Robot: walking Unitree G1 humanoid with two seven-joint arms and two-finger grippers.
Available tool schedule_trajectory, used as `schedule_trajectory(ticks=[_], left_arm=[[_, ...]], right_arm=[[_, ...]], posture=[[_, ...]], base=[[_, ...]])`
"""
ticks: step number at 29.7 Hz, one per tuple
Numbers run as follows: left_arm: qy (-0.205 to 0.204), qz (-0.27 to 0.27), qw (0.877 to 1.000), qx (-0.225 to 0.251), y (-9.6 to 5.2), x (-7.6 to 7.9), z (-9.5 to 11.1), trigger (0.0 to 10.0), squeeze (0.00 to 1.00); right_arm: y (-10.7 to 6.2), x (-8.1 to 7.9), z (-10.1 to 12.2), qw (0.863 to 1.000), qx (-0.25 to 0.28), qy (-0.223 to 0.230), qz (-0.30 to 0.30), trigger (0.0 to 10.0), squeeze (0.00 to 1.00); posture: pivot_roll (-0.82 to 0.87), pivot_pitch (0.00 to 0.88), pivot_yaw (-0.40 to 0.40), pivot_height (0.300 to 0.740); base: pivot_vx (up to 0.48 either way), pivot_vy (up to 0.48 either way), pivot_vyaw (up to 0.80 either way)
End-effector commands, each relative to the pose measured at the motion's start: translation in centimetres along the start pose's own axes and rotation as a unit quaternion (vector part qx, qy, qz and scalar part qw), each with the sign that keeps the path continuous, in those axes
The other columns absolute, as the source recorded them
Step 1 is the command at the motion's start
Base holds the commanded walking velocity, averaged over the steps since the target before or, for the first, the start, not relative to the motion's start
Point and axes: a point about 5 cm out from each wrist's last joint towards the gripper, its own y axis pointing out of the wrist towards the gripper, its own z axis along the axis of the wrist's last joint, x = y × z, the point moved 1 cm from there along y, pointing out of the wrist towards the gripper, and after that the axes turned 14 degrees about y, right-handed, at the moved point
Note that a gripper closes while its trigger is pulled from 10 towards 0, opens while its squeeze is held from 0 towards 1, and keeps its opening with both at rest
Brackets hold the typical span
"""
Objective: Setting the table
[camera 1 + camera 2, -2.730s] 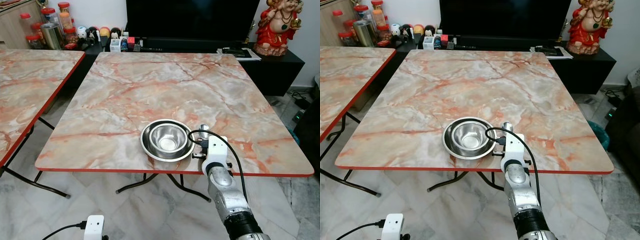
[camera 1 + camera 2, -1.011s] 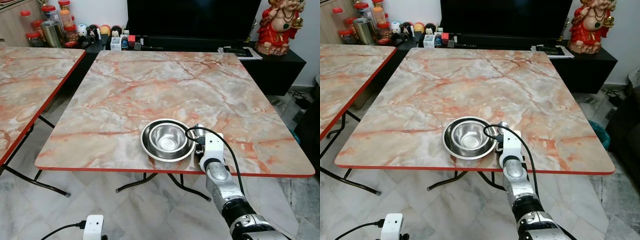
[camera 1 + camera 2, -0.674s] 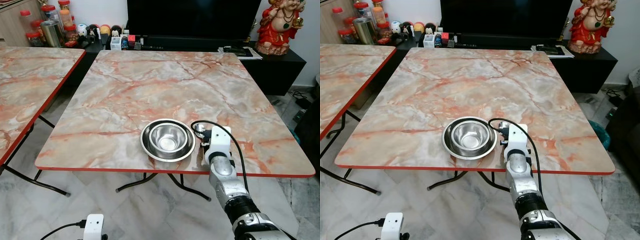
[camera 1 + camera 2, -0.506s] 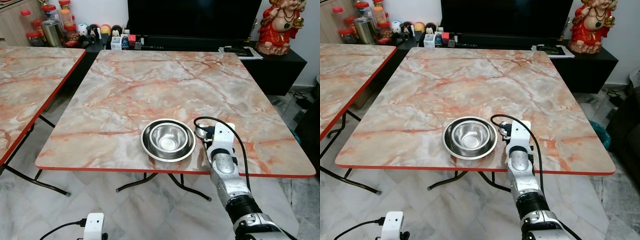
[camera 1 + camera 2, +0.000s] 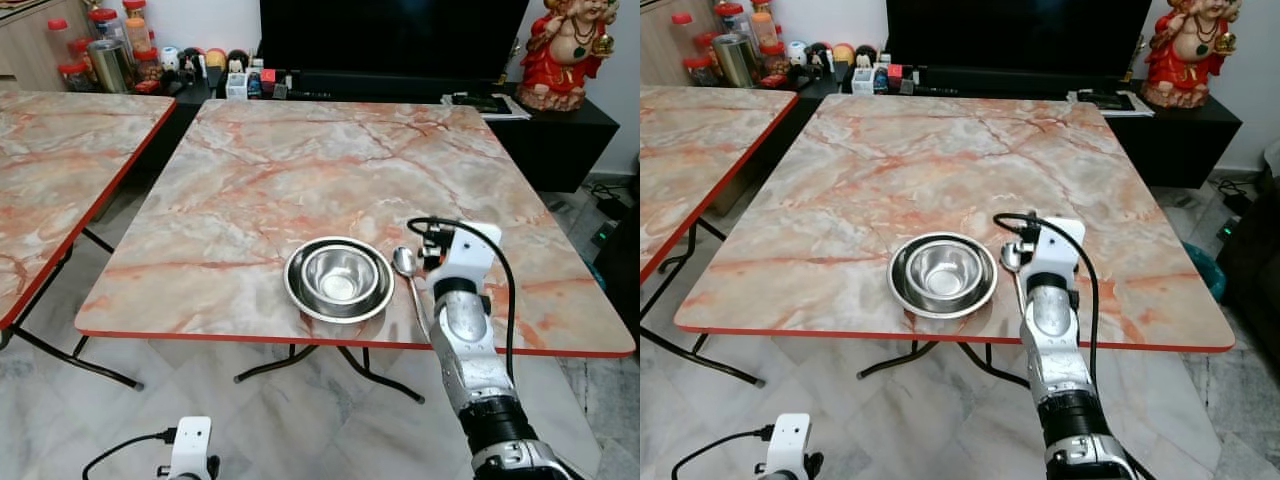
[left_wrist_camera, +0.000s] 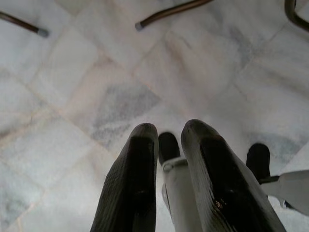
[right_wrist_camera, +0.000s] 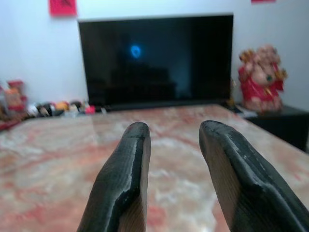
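With its fingers (image 7: 125,183) parted and empty, the right gripper (image 7: 176,179) hovers just beside the spoon (image 5: 405,264), and a careless swing could knock it against the bowl (image 5: 338,278).

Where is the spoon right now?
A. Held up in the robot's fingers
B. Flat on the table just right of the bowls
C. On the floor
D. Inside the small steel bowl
B: the spoon lies on the marble table beside the stacked bowls, and the right gripper is open and empty.
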Motion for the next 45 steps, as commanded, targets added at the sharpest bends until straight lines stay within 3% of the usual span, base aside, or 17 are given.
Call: schedule_trajectory(ticks=[1, 8, 25, 45], left_arm=[[0.003, 0.001, 1.000, 0.008, 0.1, 0.1, 0.6, 10.0, 0.00], [-0.003, -0.008, 1.000, 0.000, 0.2, 0.4, 0.5, 10.0, 0.00], [0.004, -0.003, 1.000, -0.006, 0.1, -0.2, 0.1, 10.0, 0.00], [0.017, -0.003, 1.000, -0.002, 0.2, -0.9, 0.6, 10.0, 0.00]], right_arm=[[-0.1, 0.3, 0.5, 1.000, 0.014, 0.001, -0.002, 10.0, 0.00], [-0.7, 0.8, 0.2, 1.000, 0.013, 0.001, -0.008, 10.0, 0.00], [-0.9, 0.5, 0.0, 1.000, 0.012, 0.005, -0.006, 10.0, 0.00], [-1.3, 1.5, 0.1, 0.999, 0.017, 0.001, -0.028, 10.0, 0.00]], posture=[[-0.02, 0.000, -0.015, 0.736], [-0.03, 0.000, -0.006, 0.736], [-0.02, 0.000, -0.002, 0.736], [-0.03, 0.000, 0.022, 0.736]], base=[[0.000, 0.000, 0.00], [0.000, 0.037, 0.00], [0.000, 0.313, 0.00], [0.000, 0.314, 0.00]])
